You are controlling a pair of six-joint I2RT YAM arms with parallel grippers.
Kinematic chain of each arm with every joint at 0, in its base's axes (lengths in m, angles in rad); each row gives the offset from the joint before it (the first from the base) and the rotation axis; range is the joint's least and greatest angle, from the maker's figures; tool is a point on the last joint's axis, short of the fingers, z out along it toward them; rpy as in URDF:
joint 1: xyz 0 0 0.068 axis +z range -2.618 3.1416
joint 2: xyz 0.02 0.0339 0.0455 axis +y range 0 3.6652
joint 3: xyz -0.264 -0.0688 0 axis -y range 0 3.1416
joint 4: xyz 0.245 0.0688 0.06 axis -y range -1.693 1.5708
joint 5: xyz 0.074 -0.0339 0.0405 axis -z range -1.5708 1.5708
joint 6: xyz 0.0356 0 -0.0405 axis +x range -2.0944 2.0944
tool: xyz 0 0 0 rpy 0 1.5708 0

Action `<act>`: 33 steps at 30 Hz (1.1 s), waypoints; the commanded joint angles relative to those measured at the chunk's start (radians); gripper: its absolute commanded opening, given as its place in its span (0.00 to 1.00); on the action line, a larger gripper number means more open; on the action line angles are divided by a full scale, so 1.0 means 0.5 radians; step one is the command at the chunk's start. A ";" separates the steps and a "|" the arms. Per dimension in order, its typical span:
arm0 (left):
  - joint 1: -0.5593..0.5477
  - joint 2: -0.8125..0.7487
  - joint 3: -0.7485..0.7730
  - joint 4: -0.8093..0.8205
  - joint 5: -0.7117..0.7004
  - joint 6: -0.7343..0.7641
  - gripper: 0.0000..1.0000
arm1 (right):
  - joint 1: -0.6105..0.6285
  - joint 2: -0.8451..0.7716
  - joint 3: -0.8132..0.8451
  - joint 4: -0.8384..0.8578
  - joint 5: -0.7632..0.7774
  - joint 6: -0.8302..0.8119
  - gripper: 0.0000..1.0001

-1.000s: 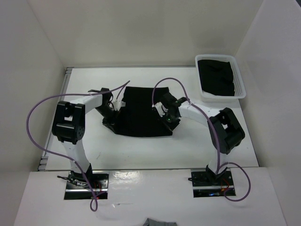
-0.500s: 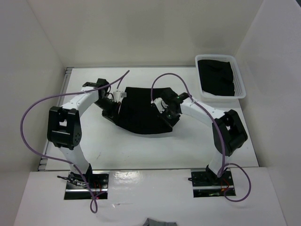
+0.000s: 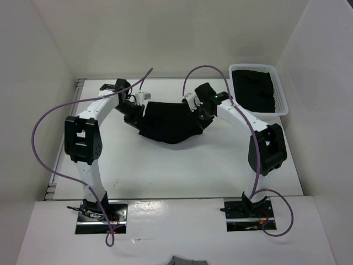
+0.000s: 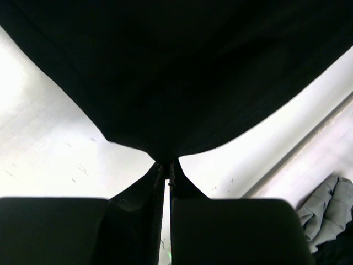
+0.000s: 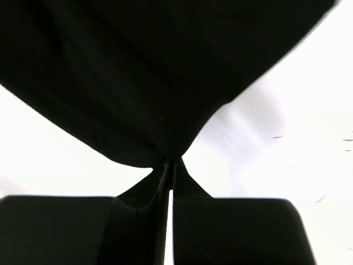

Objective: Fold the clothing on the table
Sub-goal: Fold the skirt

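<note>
- Two arms reach over the far half of the table (image 3: 165, 165), each pinching one side of the clothing (image 3: 171, 124).
- At the garment's left side, the left end effector (image 4: 166, 165) has its fingers pressed together on a bunched point of black fabric, which fans out wide from the tips.
- At the garment's right side, the right end effector (image 5: 170, 163) is likewise clamped on a gathered point of the cloth.
- Strung between the two grips, the clothing forms a dark band that sags toward the near side in the middle; whether its lower edge touches the table cannot be told.
- A white mesh basket (image 3: 284, 106) sits at the far right corner with a black fabric heap (image 3: 253, 91) inside, apart from the clothing.
- A crumpled grey cloth (image 4: 325, 205) shows at the lower right of the left wrist view.
</note>
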 commanded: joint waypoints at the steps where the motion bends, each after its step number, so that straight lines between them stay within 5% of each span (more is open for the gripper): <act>1: 0.040 0.085 0.170 -0.005 0.102 -0.022 0.00 | -0.115 0.080 0.160 0.026 -0.040 -0.043 0.02; 25: 0.175 0.805 1.400 -0.125 0.209 -0.157 0.00 | -0.345 0.853 1.172 -0.035 -0.298 0.028 0.04; 29: 0.175 1.038 1.740 -0.198 0.209 -0.203 0.00 | -0.468 1.068 1.457 -0.044 -0.368 0.162 0.06; 31: 0.194 1.185 2.193 -0.363 0.228 -0.255 0.00 | -0.541 1.224 1.684 -0.093 -0.417 0.202 0.06; 33: 0.194 1.321 2.343 -0.343 0.219 -0.255 0.01 | -0.602 1.332 1.935 -0.203 -0.418 0.269 0.19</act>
